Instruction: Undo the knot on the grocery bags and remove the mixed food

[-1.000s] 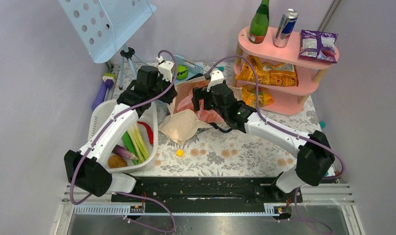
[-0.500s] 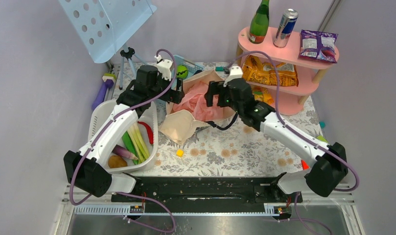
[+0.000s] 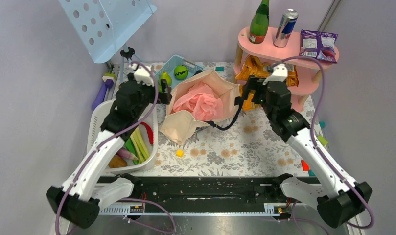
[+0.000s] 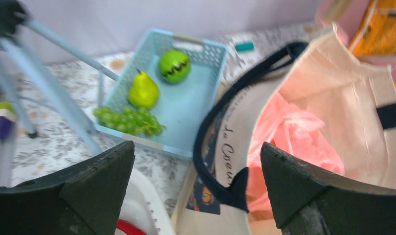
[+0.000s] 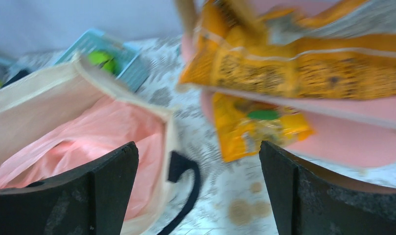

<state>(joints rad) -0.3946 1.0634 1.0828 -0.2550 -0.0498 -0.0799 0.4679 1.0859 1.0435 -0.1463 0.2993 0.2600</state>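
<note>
We've got the tote (image 3: 186,128) slumped mid-table on the floral cloth (image 3: 235,147), mouth open, w/ the pink plastic bag (image 3: 199,100) bunched up inside it; we can't tell whether the bag's knot is tied. One black handle (image 3: 229,117) loops out onto the cloth at the tote's right side, and dark script shows on the tote's left face in the left wrist view. The L claw (image 3: 162,92) is spread wide w/ nothing btwn its fingers, just off the tote's left rim, not touching it. The R claw (image 3: 244,93) is spread wide too, also empty, just off the right rim and near the pink shelf (image 3: 284,51). Behind the tote, to the left, sits a blue basket (image 4: 198,105) w/ a pear (image 4: 143,89), a green ball (image 4: 174,65) and grapes (image 4: 129,121). Left of the tote, a white tub (image 3: 99,115) holds leeks (image 3: 139,144), a red chilli (image 3: 147,131) and a purple veg (image 3: 123,152), prob. an aubergine. On the shelf top we see a green bottle (image 3: 259,22), a can (image 3: 285,28) and a purple crisp packet (image 3: 318,45). The lower shelves carry orange packets (image 5: 303,58), close ahead of the R claw. A small yellow cube (image 3: 179,152) lies on the cloth in front of the tote.
</note>
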